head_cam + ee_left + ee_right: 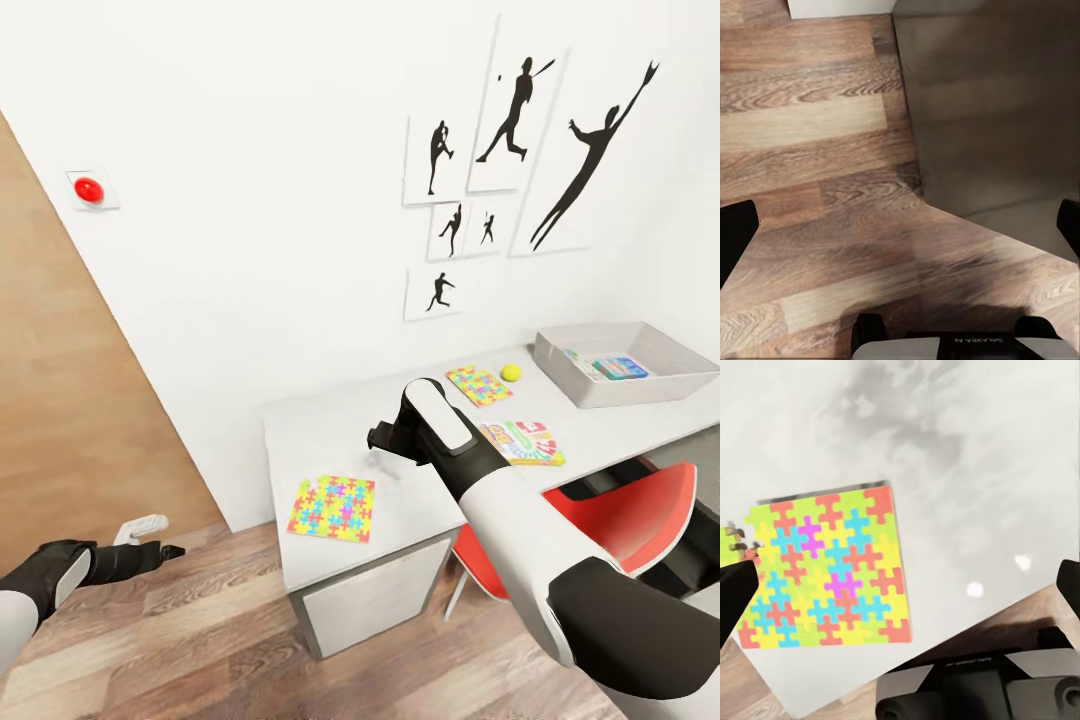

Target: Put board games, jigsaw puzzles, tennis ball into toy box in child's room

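My black right gripper (900,585) wide open, empty, above flat multicoloured interlocking puzzle mat (825,566) on smooth grey table (330,430); left gripper (900,225) open over wood-plank floor (802,127).

Multicoloured jigsaw puzzle (332,508), yellow-green ball (511,373), grey toy box (640,385), perhaps red chair (625,510).

Bright, even light washes the white wall (250,250) in the head view, with straight lines leaning toward the frame edges. Soft shadows pool under the surface (330,440) and behind the red chair (640,510). In the right wrist view, mottled grey shadow and two small glare spots mark the surface; the jigsaw puzzle (829,570) shows slight blur.
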Tool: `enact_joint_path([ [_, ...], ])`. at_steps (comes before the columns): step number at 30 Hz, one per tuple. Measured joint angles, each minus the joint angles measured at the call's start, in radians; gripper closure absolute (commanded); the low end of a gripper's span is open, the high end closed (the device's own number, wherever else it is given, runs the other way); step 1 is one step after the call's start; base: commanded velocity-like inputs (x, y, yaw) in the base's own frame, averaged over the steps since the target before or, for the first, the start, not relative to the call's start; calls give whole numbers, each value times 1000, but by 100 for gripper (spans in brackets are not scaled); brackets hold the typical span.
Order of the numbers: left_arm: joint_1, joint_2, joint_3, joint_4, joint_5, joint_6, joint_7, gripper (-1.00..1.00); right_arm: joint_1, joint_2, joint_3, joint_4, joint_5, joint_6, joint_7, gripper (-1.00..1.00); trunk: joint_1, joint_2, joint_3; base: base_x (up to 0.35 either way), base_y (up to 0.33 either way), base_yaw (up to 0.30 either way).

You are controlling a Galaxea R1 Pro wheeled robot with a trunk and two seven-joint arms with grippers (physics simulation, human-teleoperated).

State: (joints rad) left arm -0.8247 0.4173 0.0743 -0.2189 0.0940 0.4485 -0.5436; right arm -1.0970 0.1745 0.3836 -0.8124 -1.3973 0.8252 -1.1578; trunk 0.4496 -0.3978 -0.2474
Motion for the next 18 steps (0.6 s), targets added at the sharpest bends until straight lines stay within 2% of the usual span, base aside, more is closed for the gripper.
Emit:
enact_joint_path([
  [7, 0, 0, 0, 0, 1, 0, 1, -100, 0, 0, 0, 0, 0, 0, 0, -100, 0, 0, -11, -16, 50, -7],
  [13, 0, 0, 0, 0, 0, 1, 2, -100, 0, 0, 0, 0, 2, 0, 1, -100, 0, 0, -21, -2, 153, -1],
  [18, 0, 0, 0, 0, 1, 0, 4, -100, 0, 0, 1, 1, 3, 0, 1, -100, 0, 0, -30, 0, 53, 0],
])
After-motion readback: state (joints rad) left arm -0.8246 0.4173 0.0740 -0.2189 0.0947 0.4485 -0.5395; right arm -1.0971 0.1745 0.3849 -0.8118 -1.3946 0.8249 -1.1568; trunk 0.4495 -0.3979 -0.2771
